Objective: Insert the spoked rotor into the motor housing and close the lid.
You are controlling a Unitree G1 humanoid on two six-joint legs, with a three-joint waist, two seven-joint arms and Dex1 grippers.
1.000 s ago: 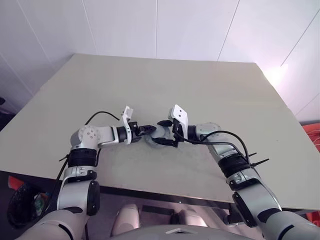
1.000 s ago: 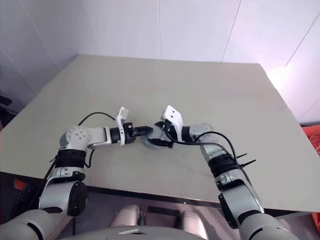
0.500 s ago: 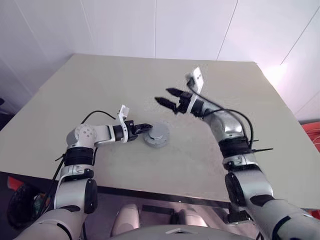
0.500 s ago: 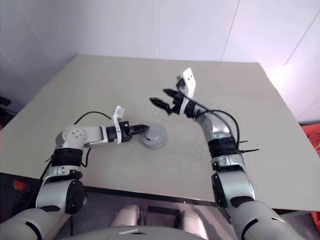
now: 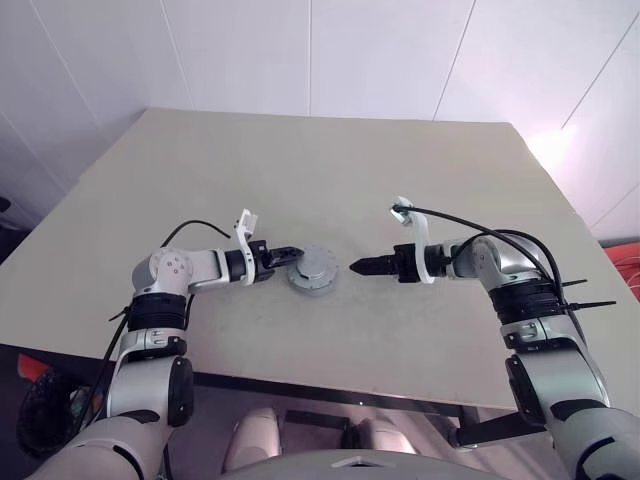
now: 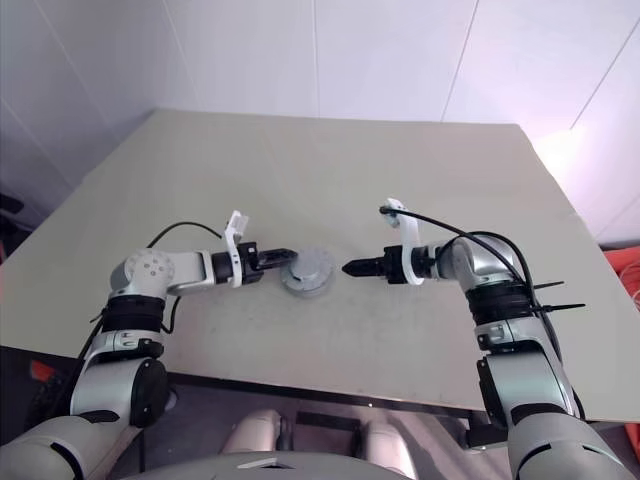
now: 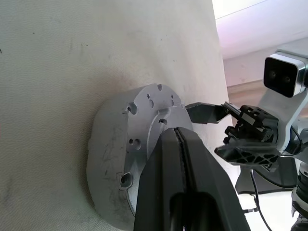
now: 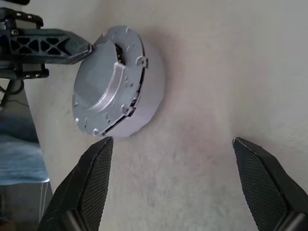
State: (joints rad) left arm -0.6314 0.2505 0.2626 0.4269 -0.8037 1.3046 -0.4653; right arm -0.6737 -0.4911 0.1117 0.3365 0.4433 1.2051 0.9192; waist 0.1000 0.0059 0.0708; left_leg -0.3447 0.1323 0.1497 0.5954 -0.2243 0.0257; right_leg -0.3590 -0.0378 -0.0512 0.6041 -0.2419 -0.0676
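White wall panels stand behind a beige desk (image 5: pixel 420 190), bare out to every edge. From the head views, the closed motor housing (image 5: pixel 314 269) lies flat near the desk's middle, lid (image 8: pixel 103 82) on top. Left gripper (image 5: pixel 293 255) touches its rim, fingers together. Right gripper (image 5: pixel 357 267) hangs just beside it. In the right wrist view, its fingers (image 8: pixel 91 185) stand wide apart. No writing is readable.

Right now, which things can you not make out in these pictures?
- The rotor and copper windings: hidden under the closed lid of the motor; whether the rotor is inside cannot be told.
- Whether the lid is fully latched: a dark gap shows at its edge in the right wrist view.
- Whether the shut left tool presses the motor or only touches it.
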